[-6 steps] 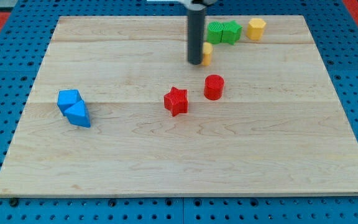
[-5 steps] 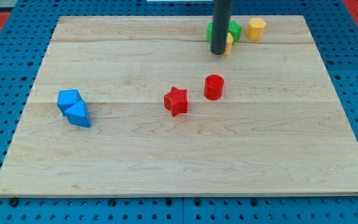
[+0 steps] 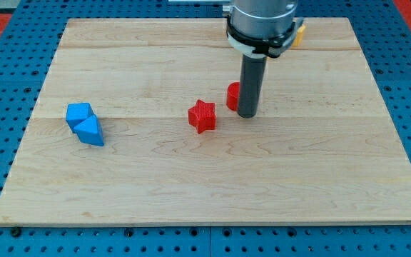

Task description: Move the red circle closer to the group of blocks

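The red circle (image 3: pixel 232 96) lies near the board's middle, mostly hidden behind my rod. My tip (image 3: pixel 247 114) rests on the board touching the red circle's right side. A red star (image 3: pixel 202 116) lies just left of the circle. The arm's head covers the group at the view's top; only a sliver of a yellow block (image 3: pixel 301 32) shows there. The green blocks are hidden.
Two blue blocks (image 3: pixel 84 123) sit together at the view's left. The wooden board (image 3: pixel 191 185) lies on a blue pegboard surface.
My tip has moved from the group at the view's top to the red circle's right side. The circle has shifted slightly left. The arm's head now hides the green and yellow blocks.
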{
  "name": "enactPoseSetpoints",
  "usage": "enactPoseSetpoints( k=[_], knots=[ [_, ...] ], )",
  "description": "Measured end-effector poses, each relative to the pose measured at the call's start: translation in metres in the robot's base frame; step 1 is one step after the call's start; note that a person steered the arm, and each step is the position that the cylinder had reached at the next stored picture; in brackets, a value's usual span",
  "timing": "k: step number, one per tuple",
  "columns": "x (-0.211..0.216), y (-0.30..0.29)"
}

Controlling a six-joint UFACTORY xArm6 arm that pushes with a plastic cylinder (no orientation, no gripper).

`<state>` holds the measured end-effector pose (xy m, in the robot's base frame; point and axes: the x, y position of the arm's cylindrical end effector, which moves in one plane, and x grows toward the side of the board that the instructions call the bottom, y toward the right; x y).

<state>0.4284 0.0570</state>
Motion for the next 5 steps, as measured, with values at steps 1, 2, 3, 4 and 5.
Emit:
enactPoseSetpoints(
  k=[1,2,3,4,5],
  knots=[
    [-0.033,-0.008],
    [-0.062,-0.047],
    [-0.094,-0.044],
    [-0.092,-0.071],
    [-0.109,-0.083]
  ],
)
